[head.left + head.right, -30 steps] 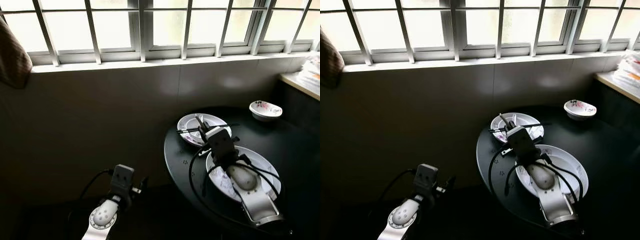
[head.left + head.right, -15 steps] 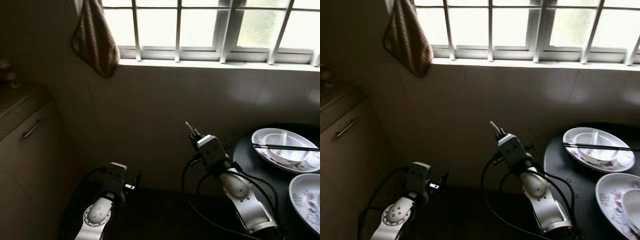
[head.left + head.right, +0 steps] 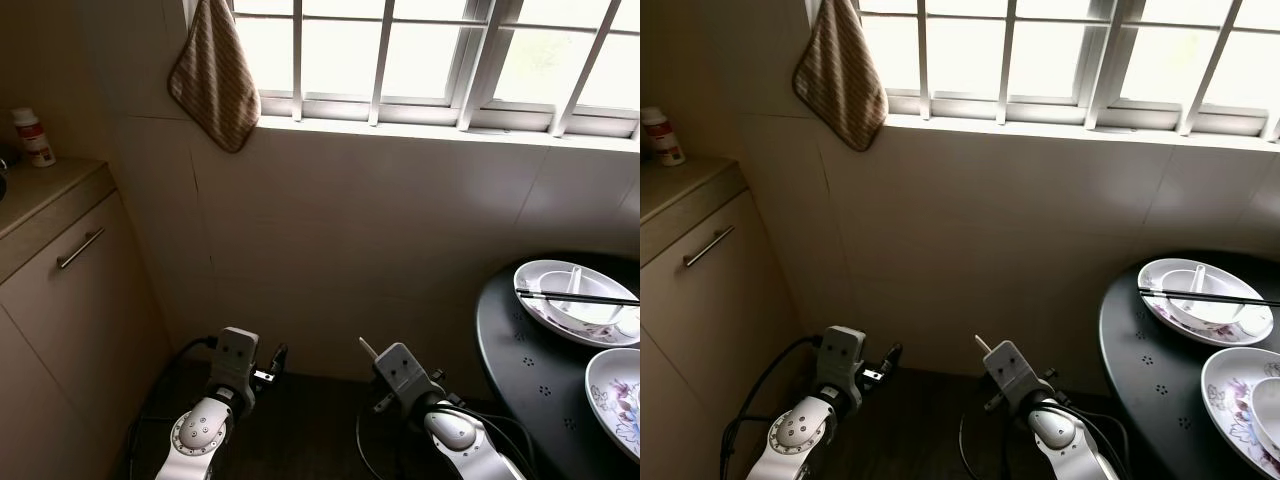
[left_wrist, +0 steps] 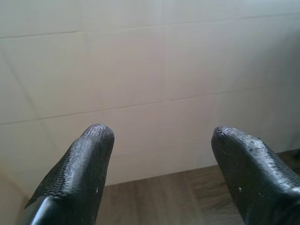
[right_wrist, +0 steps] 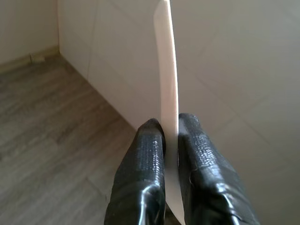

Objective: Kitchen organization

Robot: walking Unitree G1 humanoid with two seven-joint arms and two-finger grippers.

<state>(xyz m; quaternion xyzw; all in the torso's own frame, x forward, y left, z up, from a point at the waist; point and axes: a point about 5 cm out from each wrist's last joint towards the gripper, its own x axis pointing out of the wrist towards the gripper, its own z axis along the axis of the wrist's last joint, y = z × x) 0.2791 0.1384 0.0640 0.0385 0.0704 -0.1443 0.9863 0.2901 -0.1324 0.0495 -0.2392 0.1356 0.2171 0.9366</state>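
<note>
Low at centre, at about table-top height, the right gripper (image 5: 171, 136) is pinched tight on a thin white utensil (image 5: 166, 70), prob. a spoon handle seen edge-on; can't tell for sure. Fingers (image 5: 145, 154) meet it well down its length, so most of it sticks out past the tips, pointing up-left in the head view (image 3: 368, 347), toward the tiled wall (image 3: 380, 230).

Left gripper (image 4: 159, 140) hangs to the left, fingers spread wide, nothing between them, aimed at wall and wood floor (image 4: 178, 197).

Outward: far left, a cabinet (image 3: 70, 290) w/ a bar handle; a small bottle (image 3: 32, 136) on its counter. A striped cloth (image 3: 214, 75) hangs by the window (image 3: 420, 50). Far right, a dark round table (image 3: 540, 350) holds a plate w/ bowl (image 3: 575, 300), black chopsticks (image 3: 575, 297) laid across it, and a second, floral plate (image 3: 615, 395) nearer, at the frame edge.

Judgement: utensil is mid-carry away from the table, likely toward the cabinet side.

Risks:
- Grip is narrow and the piece is smooth; a jolt while walking could let it swivel or slide out onto the floor.
- Long free end leads toward the wall; a turn close in could knock it vs. the tile or cabinet and lever it loose.
- Cables by the right arm (image 3: 455, 430) could snag on a swing.
</note>
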